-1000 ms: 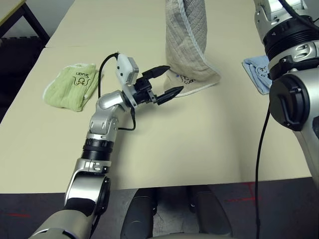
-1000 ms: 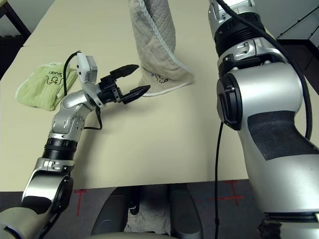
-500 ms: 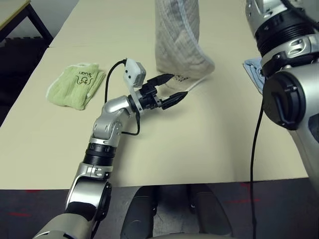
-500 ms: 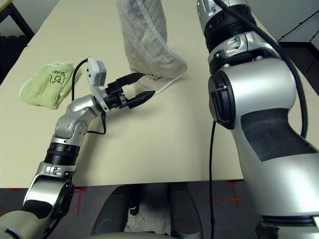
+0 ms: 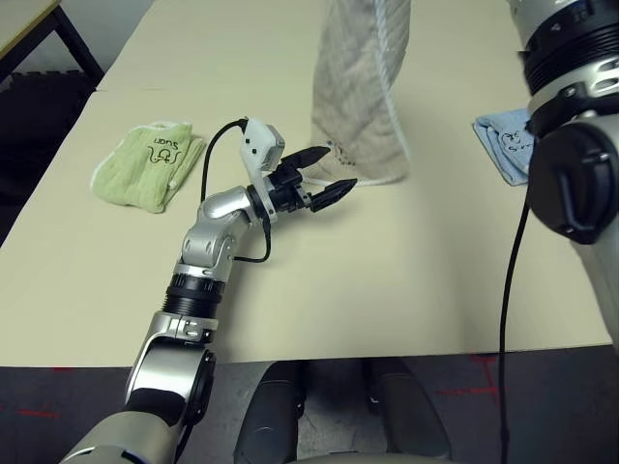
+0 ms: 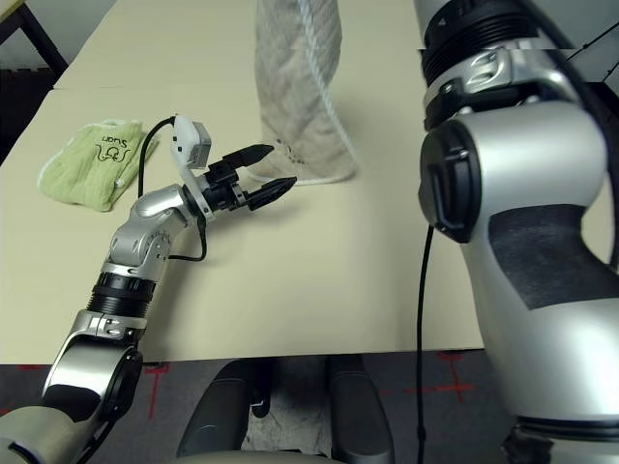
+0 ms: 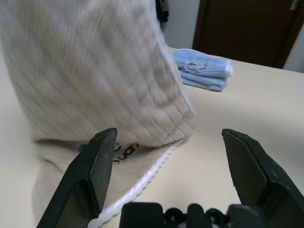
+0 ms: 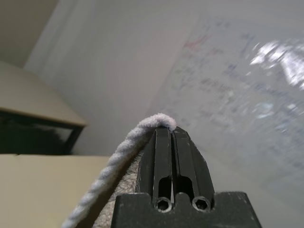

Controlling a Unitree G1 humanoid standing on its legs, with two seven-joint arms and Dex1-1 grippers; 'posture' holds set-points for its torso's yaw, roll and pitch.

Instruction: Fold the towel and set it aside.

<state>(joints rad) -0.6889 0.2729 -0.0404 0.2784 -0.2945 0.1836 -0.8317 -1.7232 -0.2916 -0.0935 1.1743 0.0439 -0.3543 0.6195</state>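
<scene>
Beige terry-cloth towel w/ white edge trim [image 5: 358,106] hangs from clenched right tool [image 8: 166,137], bottom hem resting on tabletop [image 5: 406,271]. Soft, limp, light; will sag and swing. Left tool [image 5: 324,172], released wide, sits just beside hem; lower trim corner looks best to grab.

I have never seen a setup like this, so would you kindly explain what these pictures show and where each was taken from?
It is a two-armed humanoid robot at a table. The two wide pictures come from its head, the two close ones from its wrists. The right gripper, raised high, is shut on the edge of a beige towel, which hangs down with its bottom end on the table. The left gripper is open, right beside the towel's lower end. A green towel and a blue towel lie folded at the sides.
</scene>
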